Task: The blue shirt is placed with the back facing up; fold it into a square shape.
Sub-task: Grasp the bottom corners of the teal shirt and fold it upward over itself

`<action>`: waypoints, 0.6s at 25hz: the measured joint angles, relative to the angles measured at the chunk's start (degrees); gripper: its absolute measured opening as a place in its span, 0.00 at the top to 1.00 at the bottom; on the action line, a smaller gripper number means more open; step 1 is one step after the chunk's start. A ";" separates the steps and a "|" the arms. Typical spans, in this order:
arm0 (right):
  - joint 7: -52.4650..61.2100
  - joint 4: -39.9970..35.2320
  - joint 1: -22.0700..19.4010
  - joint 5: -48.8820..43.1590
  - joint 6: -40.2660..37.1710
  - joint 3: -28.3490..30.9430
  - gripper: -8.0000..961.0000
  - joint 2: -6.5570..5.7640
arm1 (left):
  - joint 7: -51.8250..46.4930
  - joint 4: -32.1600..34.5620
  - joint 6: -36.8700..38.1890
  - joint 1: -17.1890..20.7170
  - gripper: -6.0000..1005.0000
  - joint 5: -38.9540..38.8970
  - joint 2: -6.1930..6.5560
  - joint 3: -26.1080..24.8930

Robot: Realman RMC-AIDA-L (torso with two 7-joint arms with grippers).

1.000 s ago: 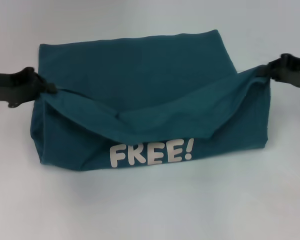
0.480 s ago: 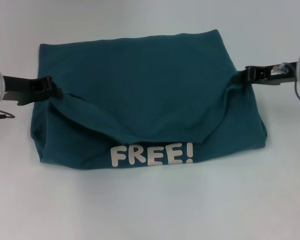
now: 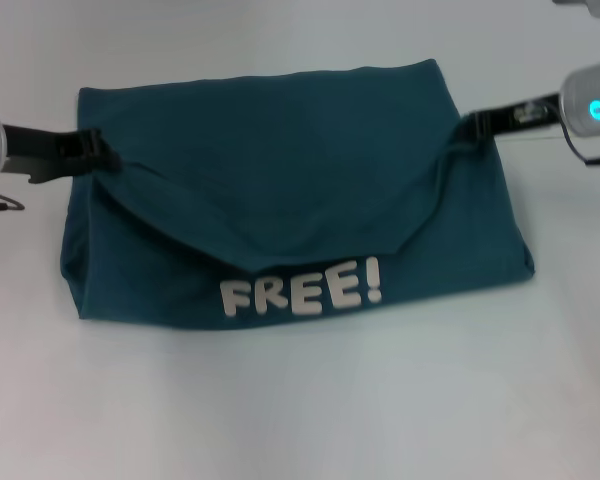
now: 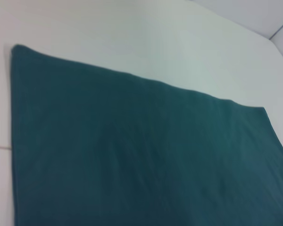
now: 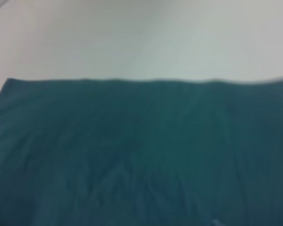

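Head view: blue shirt (image 3: pixel 280 200) lies centre of white table (image 3: pixel 300 420), near half folded back over far half, "FREE!" lettering (image 3: pixel 302 288) showing along near fold. Left gripper (image 3: pixel 98 152) clamped on flap's left corner, right gripper (image 3: pixel 470 127) on its right corner. Risk: uneven release leaves the sagging flap edge skewed, so no square. Wrist views show cloth only; fingertips, sleeves and collar hidden.
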 joint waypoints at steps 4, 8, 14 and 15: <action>0.01 -0.08 3.04 -2.51 1.35 0.02 0.92 -0.24 | -2.70 0.68 -0.64 -1.05 0.96 2.73 0.30 -0.08; 0.04 1.43 5.44 -6.24 4.33 -0.03 0.92 0.29 | -3.57 0.53 -2.02 -1.76 0.95 4.56 0.33 -0.01; -0.19 6.82 6.95 -9.92 9.00 -0.10 0.92 1.47 | -1.50 0.02 -3.85 -1.73 0.94 5.15 -0.30 0.45; -0.25 7.31 6.80 -9.99 9.53 -0.11 0.92 1.61 | -1.04 -0.10 -4.25 -1.63 0.94 5.17 -0.50 0.80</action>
